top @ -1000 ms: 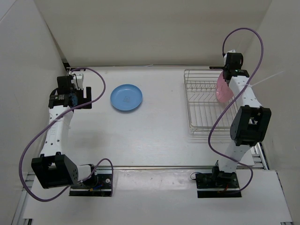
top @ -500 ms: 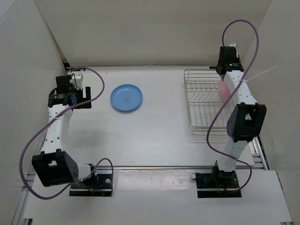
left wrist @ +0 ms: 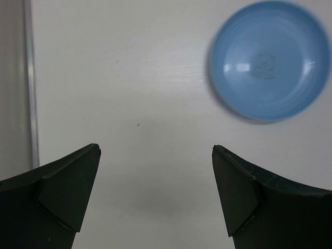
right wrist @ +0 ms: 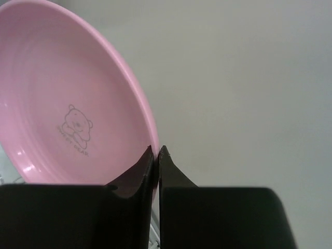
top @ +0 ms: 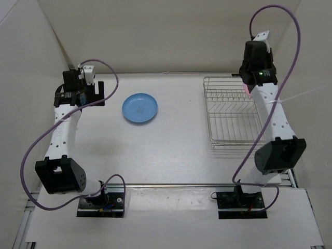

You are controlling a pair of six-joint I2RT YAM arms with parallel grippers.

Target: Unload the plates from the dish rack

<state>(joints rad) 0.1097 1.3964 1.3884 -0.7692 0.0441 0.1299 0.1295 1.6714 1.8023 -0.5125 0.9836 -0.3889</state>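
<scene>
The light blue plate (top: 140,108) lies flat on the table left of centre, and the left wrist view has it at the upper right (left wrist: 270,59). My left gripper (top: 85,92) hovers open to its left over bare table (left wrist: 155,150), holding nothing. The silver wire dish rack (top: 231,116) stands at the right with no plate showing on its bars. My right gripper (right wrist: 156,150) is shut on the rim of the pink plate (right wrist: 67,104), held on edge above the rack's far right corner. From above only a pink sliver of that plate (top: 245,89) shows under the wrist.
White walls close in the table at the back and both sides. A metal rail (top: 197,185) runs along the near edge by the arm bases. Purple cables (top: 270,21) loop off both arms.
My right arm has risen and stretched upward, lifting the pink plate out of the rack, its jaws closing fully on the rim. The left gripper drifted slightly toward the back.
</scene>
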